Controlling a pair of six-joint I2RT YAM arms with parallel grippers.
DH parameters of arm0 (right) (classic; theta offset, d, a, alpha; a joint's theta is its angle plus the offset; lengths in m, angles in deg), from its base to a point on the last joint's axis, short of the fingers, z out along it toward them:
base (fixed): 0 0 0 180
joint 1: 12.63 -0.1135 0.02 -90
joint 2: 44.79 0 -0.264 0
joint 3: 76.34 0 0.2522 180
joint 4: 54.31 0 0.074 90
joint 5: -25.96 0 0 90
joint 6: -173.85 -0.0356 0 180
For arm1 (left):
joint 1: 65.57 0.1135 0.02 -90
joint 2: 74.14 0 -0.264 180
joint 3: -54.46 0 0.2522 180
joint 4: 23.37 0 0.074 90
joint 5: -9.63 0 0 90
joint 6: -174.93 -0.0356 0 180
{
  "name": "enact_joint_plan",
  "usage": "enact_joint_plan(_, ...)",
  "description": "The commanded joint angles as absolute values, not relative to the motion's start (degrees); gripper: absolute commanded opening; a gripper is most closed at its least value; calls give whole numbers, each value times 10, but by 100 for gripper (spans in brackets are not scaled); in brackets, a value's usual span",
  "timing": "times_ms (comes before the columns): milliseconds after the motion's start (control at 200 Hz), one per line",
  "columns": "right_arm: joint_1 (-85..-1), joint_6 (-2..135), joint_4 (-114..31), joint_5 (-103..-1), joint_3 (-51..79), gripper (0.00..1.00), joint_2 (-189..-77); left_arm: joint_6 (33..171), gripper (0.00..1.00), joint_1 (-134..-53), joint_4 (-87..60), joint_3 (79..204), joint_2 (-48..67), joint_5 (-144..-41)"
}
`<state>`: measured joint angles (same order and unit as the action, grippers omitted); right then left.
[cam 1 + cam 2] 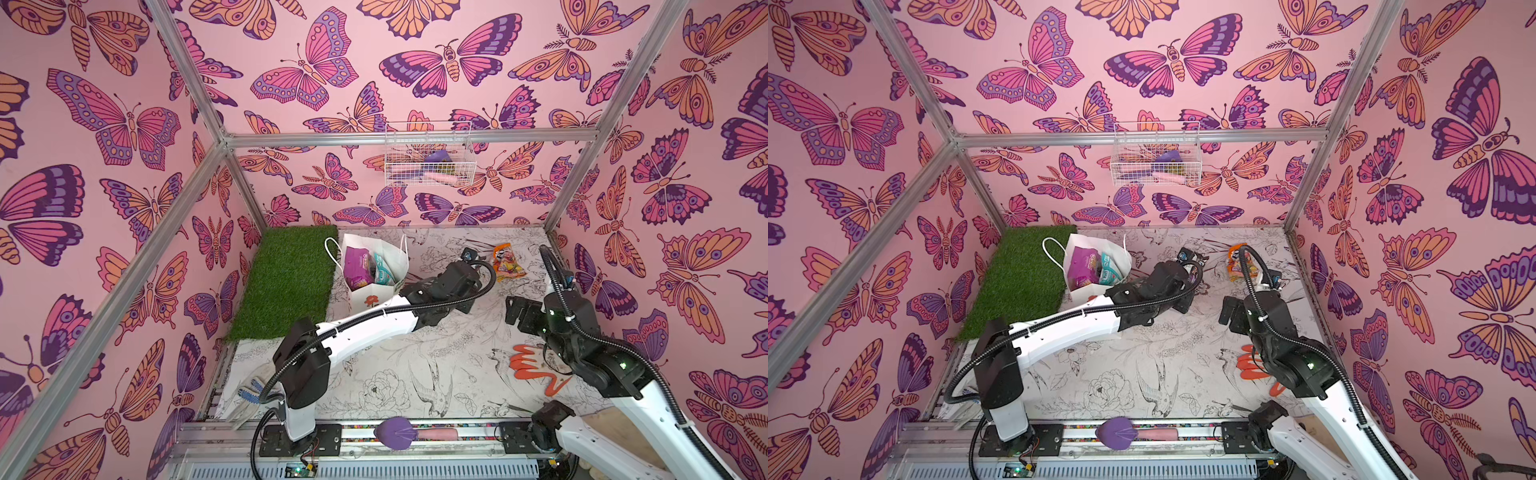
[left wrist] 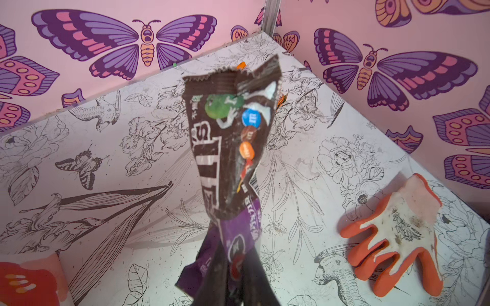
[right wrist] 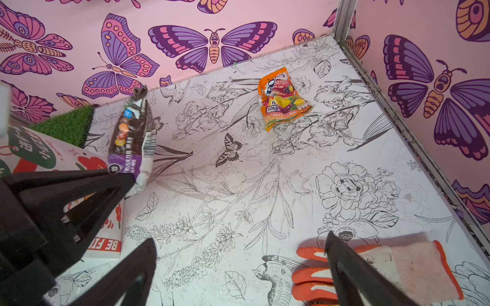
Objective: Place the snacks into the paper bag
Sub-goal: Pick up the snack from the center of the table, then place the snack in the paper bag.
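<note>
The brown M&M's packet [image 2: 230, 148] is clear of the tabletop [image 3: 238, 185], pinched at its purple end by the left gripper [image 3: 122, 182], at three o'clock from the paper bag [image 1: 359, 295]. Next, I judge: carry it toward nine o'clock over the bag's mouth, then release. The right gripper [image 3: 240, 241] gapes wide, empty.

Snacks [image 1: 358, 266], maybe two, in paper bag [image 1: 365, 240]; packet [image 1: 507, 262] right.

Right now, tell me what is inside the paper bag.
In both top views the open paper bag holds a purple packet and a teal packet, side by side. Anything beneath them is hidden by those packets and the bag's walls.
</note>
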<state>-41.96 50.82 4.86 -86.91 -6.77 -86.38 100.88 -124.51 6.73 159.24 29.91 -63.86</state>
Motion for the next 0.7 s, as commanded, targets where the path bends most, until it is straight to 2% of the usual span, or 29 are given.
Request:
enact_joint_plan(0, -415, 502, 55, -868, -70, 99, -863, 995, 12, -1250, 53, 1578, 270, -621)
enact_joint_plan(696, -416, 498, 44, -852, -76, 99, -879, 960, 12, -1268, -3, 1520, 158, -587)
